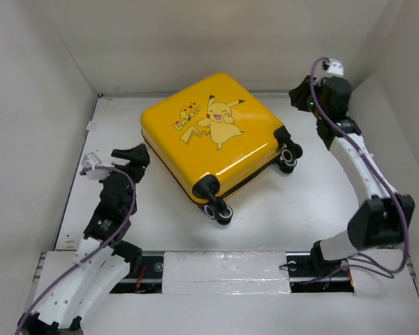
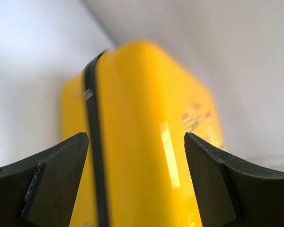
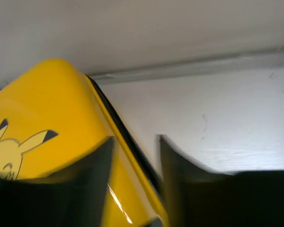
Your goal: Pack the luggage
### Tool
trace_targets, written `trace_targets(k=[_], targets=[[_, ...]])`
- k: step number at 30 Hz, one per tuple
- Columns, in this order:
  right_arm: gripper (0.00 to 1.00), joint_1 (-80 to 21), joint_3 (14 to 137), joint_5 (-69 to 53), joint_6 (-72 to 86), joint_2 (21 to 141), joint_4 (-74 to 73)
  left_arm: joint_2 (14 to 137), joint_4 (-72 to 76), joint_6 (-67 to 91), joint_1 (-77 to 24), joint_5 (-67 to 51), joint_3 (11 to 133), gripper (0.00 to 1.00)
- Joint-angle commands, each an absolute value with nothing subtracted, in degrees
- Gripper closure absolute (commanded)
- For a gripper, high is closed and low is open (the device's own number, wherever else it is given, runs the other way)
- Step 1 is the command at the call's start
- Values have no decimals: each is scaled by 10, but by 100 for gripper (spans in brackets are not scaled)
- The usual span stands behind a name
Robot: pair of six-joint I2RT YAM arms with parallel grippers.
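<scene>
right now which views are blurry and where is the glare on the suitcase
Top view: sharp, faint sheen on the suitcase lid. Left wrist view: suitcase blurred, bright streak down its side, left gripper sharper. Right wrist view: right gripper dark and smeared, suitcase slightly soft.

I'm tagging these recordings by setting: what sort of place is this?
Probably a robotics lab test cell, not a home: plain white walls box in a white table, a left arm and right arm are bolted at its near edge, and a closed yellow suitcase lies on it.
</scene>
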State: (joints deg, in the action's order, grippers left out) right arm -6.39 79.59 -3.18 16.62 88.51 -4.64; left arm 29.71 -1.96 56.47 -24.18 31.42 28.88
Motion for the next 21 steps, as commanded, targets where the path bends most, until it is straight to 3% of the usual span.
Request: trace_targets(k=[1,3,8,14,16,21], targets=[[68,-44,739,-21,185,771,-58,371,58,494,-232,341,364,22],[99,-44,650,2,213,714,-58,500,63,501,-211,303,459,24],[100,-86,458,16,245,547,-4,723,106,471,-85,129,653,24],[100,-126,346,-10,251,482,-34,1037,-109,384,13,50,1022,23],[100,-143,322,-10,266,496,5,1100,-133,384,33,5,1057,23],[100,-192,374,-56,274,622,73,1120,-44,403,33,-54,962,23]])
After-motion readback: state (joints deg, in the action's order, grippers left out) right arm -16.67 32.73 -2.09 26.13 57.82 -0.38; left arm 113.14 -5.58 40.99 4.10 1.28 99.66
